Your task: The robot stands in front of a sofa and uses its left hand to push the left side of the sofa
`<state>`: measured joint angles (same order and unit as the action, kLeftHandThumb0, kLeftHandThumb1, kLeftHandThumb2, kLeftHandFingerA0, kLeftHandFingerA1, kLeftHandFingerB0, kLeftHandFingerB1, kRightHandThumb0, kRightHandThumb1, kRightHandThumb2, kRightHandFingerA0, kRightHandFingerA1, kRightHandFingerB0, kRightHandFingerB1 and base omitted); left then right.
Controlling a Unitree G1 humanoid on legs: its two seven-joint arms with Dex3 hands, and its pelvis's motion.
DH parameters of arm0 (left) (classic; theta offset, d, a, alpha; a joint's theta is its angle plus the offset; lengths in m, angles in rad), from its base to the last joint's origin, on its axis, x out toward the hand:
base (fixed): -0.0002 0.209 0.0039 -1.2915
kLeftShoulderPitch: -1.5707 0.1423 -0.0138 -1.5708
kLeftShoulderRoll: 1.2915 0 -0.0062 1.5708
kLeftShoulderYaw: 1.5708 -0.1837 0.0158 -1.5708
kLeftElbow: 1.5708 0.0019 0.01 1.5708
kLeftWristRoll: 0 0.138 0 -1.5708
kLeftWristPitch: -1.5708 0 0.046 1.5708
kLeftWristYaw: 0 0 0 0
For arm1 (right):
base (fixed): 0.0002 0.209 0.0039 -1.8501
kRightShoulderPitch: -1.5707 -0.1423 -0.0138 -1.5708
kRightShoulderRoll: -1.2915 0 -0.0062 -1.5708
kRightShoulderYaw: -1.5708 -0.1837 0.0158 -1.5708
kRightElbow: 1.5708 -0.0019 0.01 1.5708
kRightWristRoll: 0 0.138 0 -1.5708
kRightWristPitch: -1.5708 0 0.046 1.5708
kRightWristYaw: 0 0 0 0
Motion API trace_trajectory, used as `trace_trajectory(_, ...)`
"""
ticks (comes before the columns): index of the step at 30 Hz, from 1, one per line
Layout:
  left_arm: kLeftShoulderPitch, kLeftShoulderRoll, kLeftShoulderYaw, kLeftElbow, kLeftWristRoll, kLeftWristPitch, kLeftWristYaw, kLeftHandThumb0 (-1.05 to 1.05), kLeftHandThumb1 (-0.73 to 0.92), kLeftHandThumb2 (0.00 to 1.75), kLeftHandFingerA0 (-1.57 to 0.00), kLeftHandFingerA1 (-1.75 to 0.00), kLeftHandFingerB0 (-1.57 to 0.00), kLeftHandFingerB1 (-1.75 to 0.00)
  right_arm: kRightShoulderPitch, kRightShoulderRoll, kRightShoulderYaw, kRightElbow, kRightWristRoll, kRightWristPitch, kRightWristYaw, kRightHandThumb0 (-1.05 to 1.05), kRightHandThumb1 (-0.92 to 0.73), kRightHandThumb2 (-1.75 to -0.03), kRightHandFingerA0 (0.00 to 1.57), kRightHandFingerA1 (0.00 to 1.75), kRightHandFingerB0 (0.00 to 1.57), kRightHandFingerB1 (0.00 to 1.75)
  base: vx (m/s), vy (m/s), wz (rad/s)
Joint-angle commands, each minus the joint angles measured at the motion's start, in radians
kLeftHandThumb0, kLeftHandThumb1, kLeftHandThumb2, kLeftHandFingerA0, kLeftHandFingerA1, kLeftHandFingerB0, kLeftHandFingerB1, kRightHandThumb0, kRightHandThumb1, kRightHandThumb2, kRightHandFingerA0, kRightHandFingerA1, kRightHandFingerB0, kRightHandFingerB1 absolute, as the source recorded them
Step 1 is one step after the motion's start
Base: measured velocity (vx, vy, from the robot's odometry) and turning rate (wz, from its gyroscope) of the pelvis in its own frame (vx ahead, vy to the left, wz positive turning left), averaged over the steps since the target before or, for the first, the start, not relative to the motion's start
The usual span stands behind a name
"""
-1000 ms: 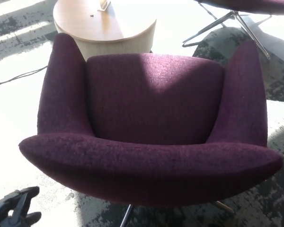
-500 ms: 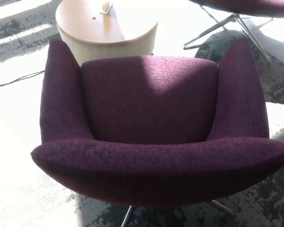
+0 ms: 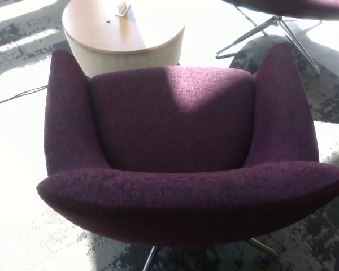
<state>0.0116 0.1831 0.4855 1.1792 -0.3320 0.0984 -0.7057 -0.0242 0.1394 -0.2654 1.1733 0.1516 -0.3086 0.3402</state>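
neither hand shows now, the left one having dropped out of the bottom left corner since a second ago, so its fingers cannot be told, and the sofa (image 3: 175, 152) has turned a little, its near back rim swung toward picture right. purple sofa fills the middle of the view with its backrest nearest the camera and its left armrest (image 3: 68, 113) toward picture left. beyond it stands a round table (image 3: 121, 36) with a small object (image 3: 123, 7) on top, a cable (image 3: 17, 96) on the floor at left and chair legs (image 3: 271, 31) at upper right.
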Motion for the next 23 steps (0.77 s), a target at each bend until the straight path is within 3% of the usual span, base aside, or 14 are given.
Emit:
trace_trajectory(1, 0.000, 0.018, -0.003, -0.009, -0.020, 0.030, -0.014, -0.71, 0.73, 1.06, -0.09, -0.51, 0.00, -0.36, 0.011, 0.019, -0.012, -0.036, 0.049, 0.025, 0.053, -0.59, -0.53, -0.88, 0.55, 0.57, 0.41, 0.51, 0.00, 0.000, 0.00)
trace_trajectory(2, 0.001, 0.018, -0.005, -0.010, -0.019, 0.034, -0.009, -0.62, 0.92, 0.75, -0.15, -0.45, -0.05, -0.27, 0.016, 0.011, 0.008, -0.025, 0.021, 0.012, 0.046, -0.60, -0.54, -0.90, 0.52, 0.57, 0.39, 0.51, 0.00, 0.000, 0.00)
trace_trajectory(3, 0.002, 0.020, -0.006, -0.012, -0.019, 0.037, -0.007, -0.62, 0.92, 0.74, -0.15, -0.45, -0.06, -0.27, 0.018, 0.009, 0.015, -0.018, 0.011, 0.013, 0.035, -0.55, -0.66, -0.61, 0.60, 0.43, 0.47, 0.38, 0.00, 0.000, 0.00)
trace_trajectory(6, 0.004, 0.019, -0.010, -0.020, -0.020, 0.040, -0.008, -0.62, 0.92, 0.74, -0.15, -0.44, -0.05, -0.29, 0.028, 0.013, -0.002, 0.007, 0.034, 0.020, 0.029, -0.52, -0.65, -0.59, 0.59, 0.43, 0.48, 0.39, 0.00, 0.000, 0.00)
trace_trajectory(12, 0.015, 0.012, -0.027, -0.049, -0.017, 0.041, -0.012, -0.60, 0.92, 0.73, -0.13, -0.43, -0.05, -0.28, 0.029, 0.006, 0.014, 0.006, 0.020, 0.012, 0.025, -0.54, -0.65, -0.60, 0.59, 0.43, 0.47, 0.38, 0.00, 0.000, 0.00)
trace_trajectory(13, 0.017, 0.010, -0.028, -0.053, -0.018, 0.038, -0.014, -0.60, 0.92, 0.72, -0.13, -0.44, -0.05, -0.27, 0.034, 0.006, 0.023, 0.003, 0.009, -0.003, 0.017, -0.59, -0.53, -0.88, 0.53, 0.57, 0.42, 0.51, 0.00, 0.000, 0.00)
trace_trajectory(14, 0.020, 0.013, -0.033, -0.054, -0.015, 0.029, -0.022, -0.70, 0.70, 1.03, -0.10, -0.51, 0.00, -0.38, 0.036, 0.004, 0.035, 0.004, -0.003, -0.012, 0.017, -0.56, -0.68, -0.61, 0.59, 0.42, 0.46, 0.37, 0.00, 0.000, 0.00)
trace_trajectory(15, 0.023, 0.015, -0.036, -0.058, -0.015, 0.025, -0.026, -0.65, 0.92, 0.78, -0.15, -0.45, -0.06, -0.30, 0.037, 0.004, 0.042, 0.003, -0.006, -0.016, 0.018, -0.57, -0.66, -0.60, 0.59, 0.41, 0.46, 0.37, 0.00, 0.000, 0.00)
trace_trajectory(17, 0.032, 0.012, -0.037, -0.076, -0.020, 0.016, -0.034, -0.64, 0.92, 0.72, -0.15, -0.43, -0.07, -0.27, 0.038, 0.006, 0.048, 0.003, -0.003, -0.020, 0.030, -0.59, -0.66, -0.60, 0.57, 0.41, 0.44, 0.36, 0.00, 0.000, 0.00)
trace_trajectory(18, 0.050, 0.004, -0.054, -0.109, -0.005, -0.038, -0.043, -0.35, 0.65, 1.19, -0.01, -0.50, 0.00, -0.49, 0.039, 0.004, 0.062, 0.003, -0.018, -0.031, 0.017, -0.59, -0.67, -0.61, 0.59, 0.42, 0.46, 0.37, 0.00, 0.000, 0.00)
trace_trajectory(23, 0.082, 0.014, -0.133, -0.233, 0.049, -0.133, -0.030, -0.35, 0.61, 1.16, 0.00, -0.48, 0.00, -0.48, 0.031, 0.013, 0.054, -0.010, 0.006, -0.022, 0.017, -0.58, -0.63, -0.60, 0.61, 0.42, 0.49, 0.38, 0.00, 0.000, 0.00)
